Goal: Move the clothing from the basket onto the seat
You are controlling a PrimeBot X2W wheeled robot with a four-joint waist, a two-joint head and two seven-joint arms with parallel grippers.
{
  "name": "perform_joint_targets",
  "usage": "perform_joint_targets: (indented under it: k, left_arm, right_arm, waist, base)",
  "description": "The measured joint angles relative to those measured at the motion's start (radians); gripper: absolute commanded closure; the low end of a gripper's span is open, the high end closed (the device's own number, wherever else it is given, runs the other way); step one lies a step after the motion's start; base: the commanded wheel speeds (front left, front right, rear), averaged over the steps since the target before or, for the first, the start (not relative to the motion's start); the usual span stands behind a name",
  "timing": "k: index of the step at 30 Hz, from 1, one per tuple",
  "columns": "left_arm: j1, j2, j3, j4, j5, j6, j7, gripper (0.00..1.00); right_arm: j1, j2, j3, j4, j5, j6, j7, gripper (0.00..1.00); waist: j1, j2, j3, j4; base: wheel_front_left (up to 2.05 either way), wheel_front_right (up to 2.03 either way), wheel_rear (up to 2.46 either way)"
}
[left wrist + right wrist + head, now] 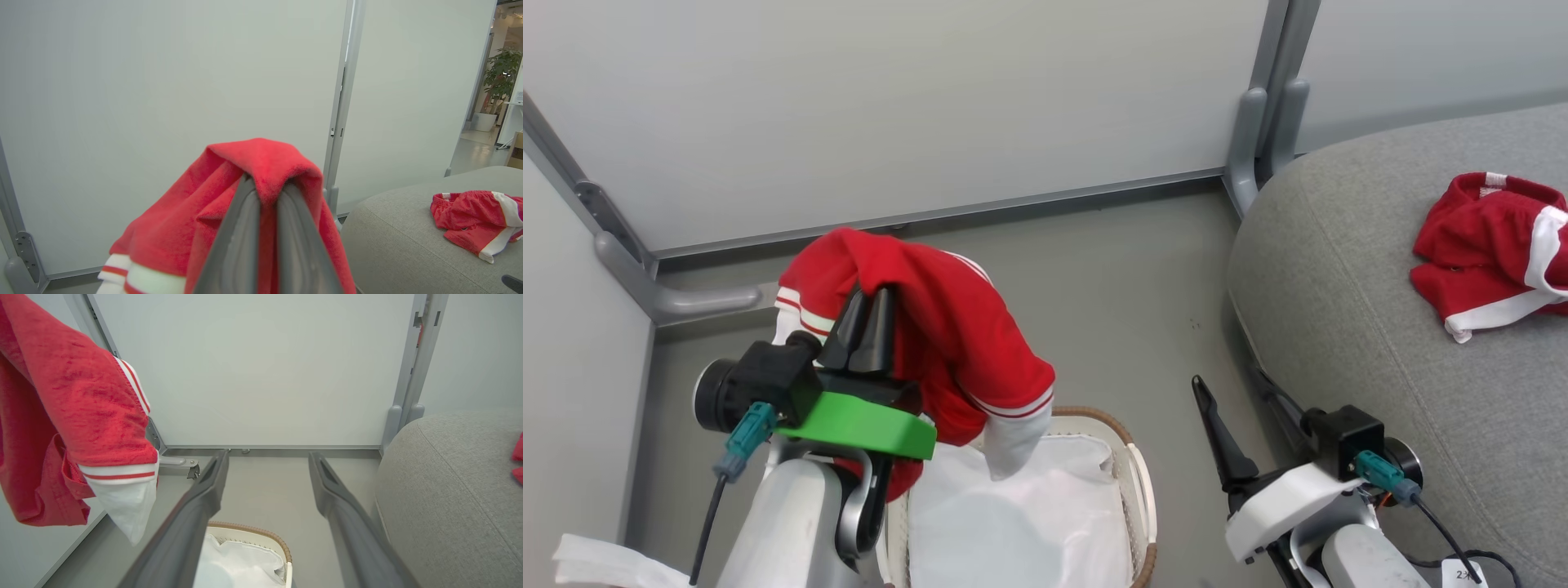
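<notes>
My left gripper (pixel 874 298) is shut on a red garment with white stripes (pixel 947 327), which hangs in the air above the basket (pixel 1139 482); its white cuff dangles over the white liner (pixel 1021 523). The left wrist view has the red fabric (pixel 261 167) draped over the closed fingertips (pixel 245 204). A second red garment (pixel 1494 253) lies crumpled on the grey seat (pixel 1347 278) at the right. My right gripper (pixel 267 457) stands open and holds nothing, between the basket and the seat. No garment lies on the liner where it shows.
Pale partition panels (pixel 915 106) with grey metal feet (pixel 686 298) close off the back and left. Grey floor (pixel 1119 286) lies between basket and seat. A potted plant (pixel 498 69) stands far off beyond the seat.
</notes>
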State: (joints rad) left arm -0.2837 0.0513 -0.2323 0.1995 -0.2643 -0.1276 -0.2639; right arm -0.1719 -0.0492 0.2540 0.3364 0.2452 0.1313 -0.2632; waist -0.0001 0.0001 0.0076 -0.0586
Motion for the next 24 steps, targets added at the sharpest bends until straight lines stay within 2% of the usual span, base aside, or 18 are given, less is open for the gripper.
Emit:
perform_joint_targets:
  k: [6, 17, 24]
  left_arm:
    - [-0.004, -0.001, -0.03, -0.023, -0.034, -0.001, 0.0, 1.0]
    - [-0.01, -0.001, -0.082, -0.065, -0.03, -0.001, 0.0, 1.0]
    - [-0.013, -0.002, -0.16, -0.095, -0.045, 0.004, 0.0, 1.0]
  right_arm:
    - [-0.002, 0.0, 0.047, 0.002, 0.003, 0.0, 0.0, 0.0]
    - [-0.174, 0.001, 0.347, -0.077, 0.047, 0.0, 0.0, 0.0]
    - [-0.302, 0.0, 0.411, 0.001, 0.074, 0.0, 0.0, 0.0]
  waist:
    - [0.0, 0.0, 0.003, 0.003]
    - [0.0, 0.0, 0.017, 0.018]
    - [0.0, -0.0001, 0.022, 0.046]
  base:
    - [0.0, 0.0, 0.0]
    - [0.0, 0.0, 0.0]
    - [0.0, 0.0, 0.0]
